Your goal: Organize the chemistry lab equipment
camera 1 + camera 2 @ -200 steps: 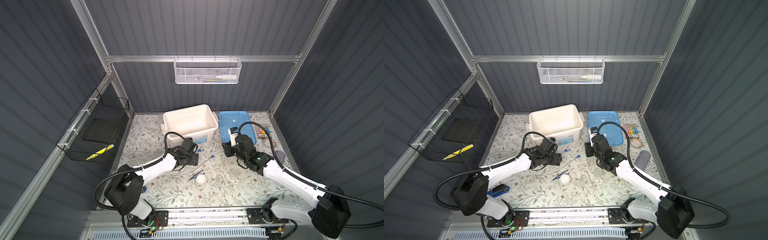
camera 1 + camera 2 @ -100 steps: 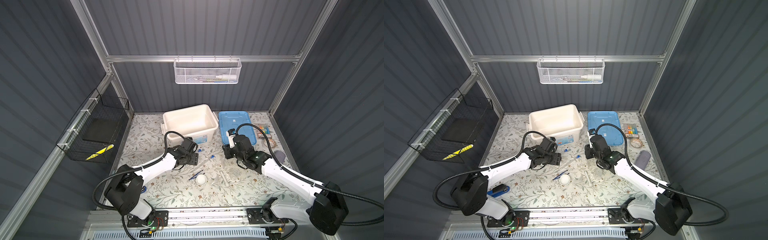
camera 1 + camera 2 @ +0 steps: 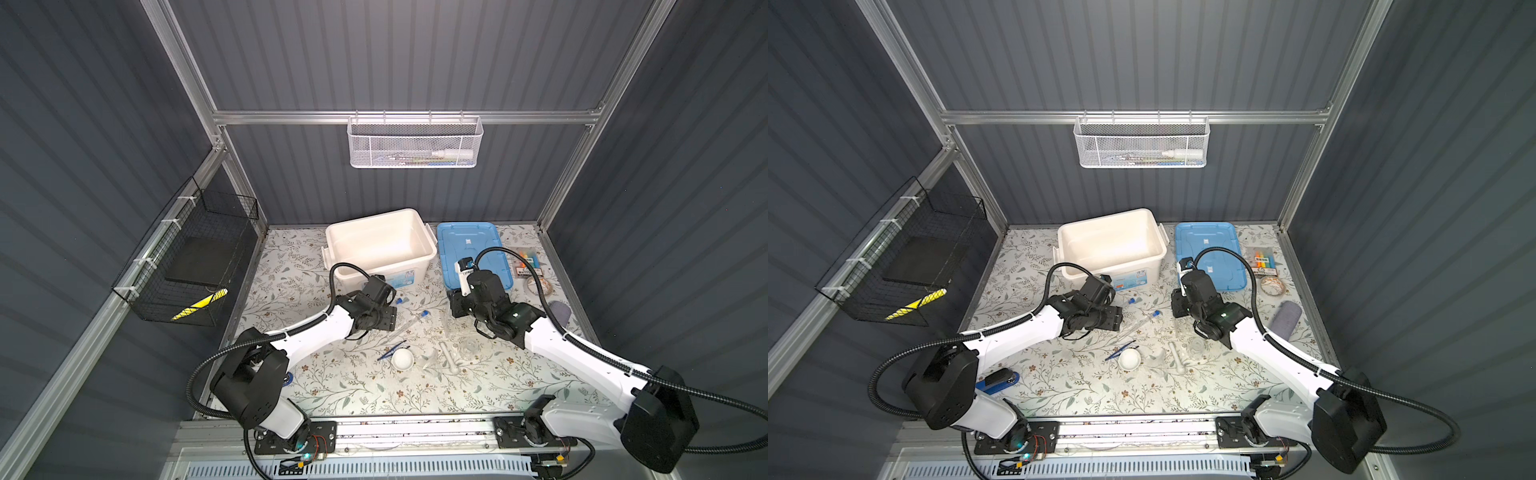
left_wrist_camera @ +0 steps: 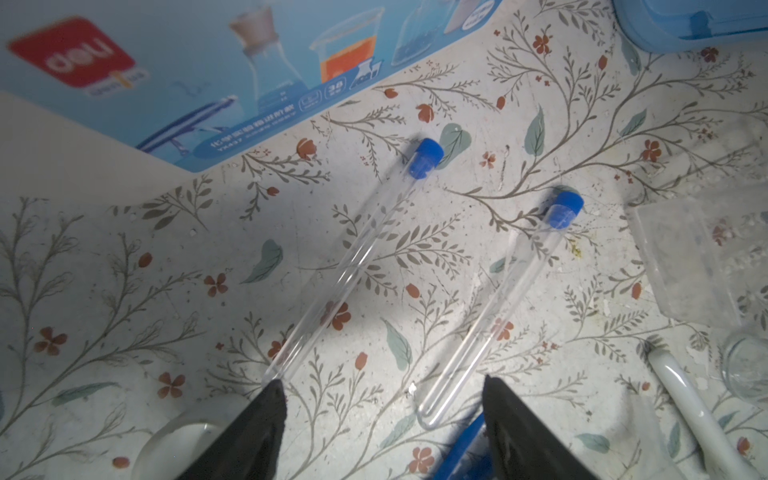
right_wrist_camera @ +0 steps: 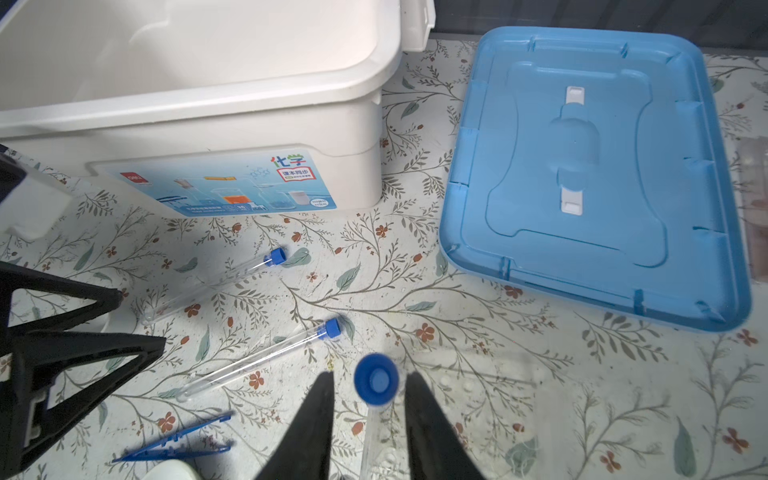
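Tube [image 5: 371, 432], blue-capped, upright btwn right gripper [image 5: 371, 377] jaws at frame bottom, can't tell if clamped. Left gripper [image 4: 381, 381] spread, empty.

Glossy white plastic bin [image 5: 187, 108], clear smooth tubes [image 4: 357, 249]

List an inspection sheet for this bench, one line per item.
Surface: floral table cover.
Job's things: white bin empty, blue lid beside it; two capped test tubes, tweezers, white dish and pestle loose.
Clutter: marker pack, tape roll, grey cloth.
Grippers: left gripper open above the lying tubes; right gripper around an upright capped tube, grip unclear.
Cables: black hoses loop off both wrists.
Surroundings: white mesh basket, back rail; black wire basket, side wall.
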Controlling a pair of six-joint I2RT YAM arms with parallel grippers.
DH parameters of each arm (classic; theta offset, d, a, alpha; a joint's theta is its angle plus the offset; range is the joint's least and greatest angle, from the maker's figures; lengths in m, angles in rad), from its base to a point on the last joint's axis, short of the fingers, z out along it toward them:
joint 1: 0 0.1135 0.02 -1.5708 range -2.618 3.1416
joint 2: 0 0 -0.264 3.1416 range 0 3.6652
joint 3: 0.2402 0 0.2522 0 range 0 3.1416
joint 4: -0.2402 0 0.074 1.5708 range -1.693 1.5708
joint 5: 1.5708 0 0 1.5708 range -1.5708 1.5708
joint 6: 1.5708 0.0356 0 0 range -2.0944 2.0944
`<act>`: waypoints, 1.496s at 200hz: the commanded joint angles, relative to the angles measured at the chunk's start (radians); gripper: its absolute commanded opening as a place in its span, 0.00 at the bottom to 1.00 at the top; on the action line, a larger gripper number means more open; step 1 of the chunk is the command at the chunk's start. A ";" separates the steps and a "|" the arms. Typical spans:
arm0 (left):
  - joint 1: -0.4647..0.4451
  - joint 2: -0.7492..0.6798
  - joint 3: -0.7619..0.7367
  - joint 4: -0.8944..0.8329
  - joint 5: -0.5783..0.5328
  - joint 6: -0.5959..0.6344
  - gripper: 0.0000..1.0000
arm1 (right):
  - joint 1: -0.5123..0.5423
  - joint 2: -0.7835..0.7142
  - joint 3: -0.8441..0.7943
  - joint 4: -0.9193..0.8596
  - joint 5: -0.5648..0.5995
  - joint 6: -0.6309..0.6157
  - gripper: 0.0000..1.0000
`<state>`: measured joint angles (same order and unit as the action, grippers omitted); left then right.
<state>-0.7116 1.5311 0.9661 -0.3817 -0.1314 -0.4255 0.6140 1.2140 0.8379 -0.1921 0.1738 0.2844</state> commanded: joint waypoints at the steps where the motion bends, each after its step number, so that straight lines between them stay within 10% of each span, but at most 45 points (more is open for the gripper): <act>1: 0.006 0.006 0.017 -0.019 -0.003 0.013 0.77 | -0.005 -0.024 -0.016 -0.013 0.029 0.014 0.32; 109: 0.006 0.014 0.016 -0.016 -0.014 0.014 0.77 | -0.010 -0.041 -0.036 -0.030 0.036 0.032 0.31; 299: 0.038 0.236 0.139 -0.042 -0.042 0.211 0.67 | -0.010 -0.187 -0.057 -0.044 0.079 0.089 0.59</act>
<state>-0.6830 1.7382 1.0637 -0.4149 -0.1661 -0.2642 0.6079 1.0481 0.7910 -0.2104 0.2249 0.3561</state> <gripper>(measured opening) 0.677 0.587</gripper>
